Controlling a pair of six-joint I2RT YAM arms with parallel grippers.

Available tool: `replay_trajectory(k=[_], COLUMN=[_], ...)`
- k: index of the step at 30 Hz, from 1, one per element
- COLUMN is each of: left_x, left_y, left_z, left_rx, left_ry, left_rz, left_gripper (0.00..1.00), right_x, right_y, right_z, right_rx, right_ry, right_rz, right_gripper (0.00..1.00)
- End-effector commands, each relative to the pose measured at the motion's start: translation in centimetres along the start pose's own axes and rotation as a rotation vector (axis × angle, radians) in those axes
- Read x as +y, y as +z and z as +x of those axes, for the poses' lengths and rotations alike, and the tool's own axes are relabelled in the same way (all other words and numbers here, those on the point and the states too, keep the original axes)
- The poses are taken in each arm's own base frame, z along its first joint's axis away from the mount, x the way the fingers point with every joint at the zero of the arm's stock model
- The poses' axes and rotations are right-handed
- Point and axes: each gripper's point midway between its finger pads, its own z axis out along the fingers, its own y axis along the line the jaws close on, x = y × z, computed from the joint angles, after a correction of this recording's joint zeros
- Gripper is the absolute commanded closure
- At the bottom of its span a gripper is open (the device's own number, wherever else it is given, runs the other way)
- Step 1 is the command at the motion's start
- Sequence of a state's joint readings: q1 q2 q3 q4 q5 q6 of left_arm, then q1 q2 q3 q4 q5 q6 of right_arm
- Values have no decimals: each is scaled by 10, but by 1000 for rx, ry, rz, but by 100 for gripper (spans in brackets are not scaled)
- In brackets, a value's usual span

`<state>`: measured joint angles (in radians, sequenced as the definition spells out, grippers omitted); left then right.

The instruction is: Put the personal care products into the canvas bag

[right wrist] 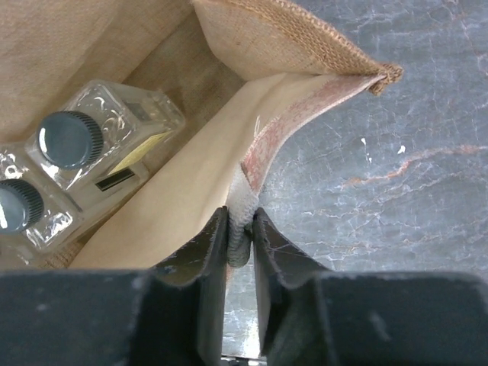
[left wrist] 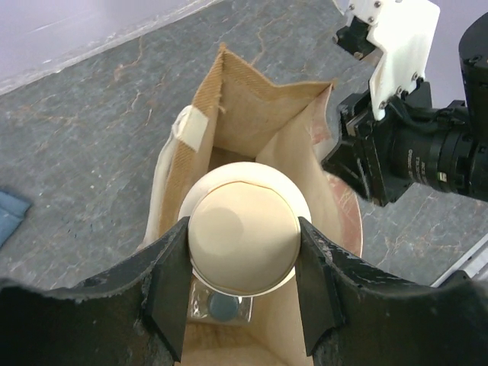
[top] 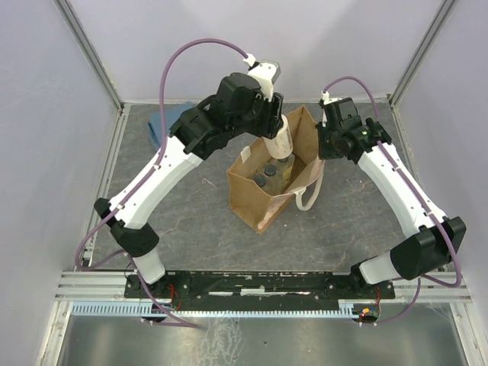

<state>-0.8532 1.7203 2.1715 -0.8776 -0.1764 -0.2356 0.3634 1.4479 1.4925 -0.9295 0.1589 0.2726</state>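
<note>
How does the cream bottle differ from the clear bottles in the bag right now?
The cream bottle is opaque, round and cream-capped; the clear bottles are transparent, square and dark-capped. The cream bottle is clamped in the left gripper at the canvas bag's mouth; the clear bottles already stand inside on its floor. All are capped.

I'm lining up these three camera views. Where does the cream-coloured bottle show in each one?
Top external: the cream bottle is just above centre, over the open mouth of the canvas bag.
Left wrist: dead centre, seen end on, clamped in the left end effector.
Right wrist: not in it.
Shared landmark: the canvas bag's tan rim, seen in all three views.
</note>
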Motion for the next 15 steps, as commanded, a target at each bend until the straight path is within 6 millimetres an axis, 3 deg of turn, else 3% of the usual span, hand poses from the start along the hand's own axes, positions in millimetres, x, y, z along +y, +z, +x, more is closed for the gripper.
replay_trajectory(k=[1,6,8,15], left_x=[-21,-31,-34,-41], left_y=[-2,19,29,68], left_z=[-68,-67,-65,-61], left_rx=[-255,-264,-267,-294], left_ry=[1,-1,-1,10], left_rz=[95,131,139,152], left_gripper=[97,97,97,97], right_x=[21,13,3,-33], right_y=[-14,-35,-43,-75], right_z=[-16,-32,-35,-38], right_rx=[-31,-96,-110,-153], right_ry=[4,4,-2,-13], right_rz=[-114,-84,-38,126], right_gripper=[66,27,16,10])
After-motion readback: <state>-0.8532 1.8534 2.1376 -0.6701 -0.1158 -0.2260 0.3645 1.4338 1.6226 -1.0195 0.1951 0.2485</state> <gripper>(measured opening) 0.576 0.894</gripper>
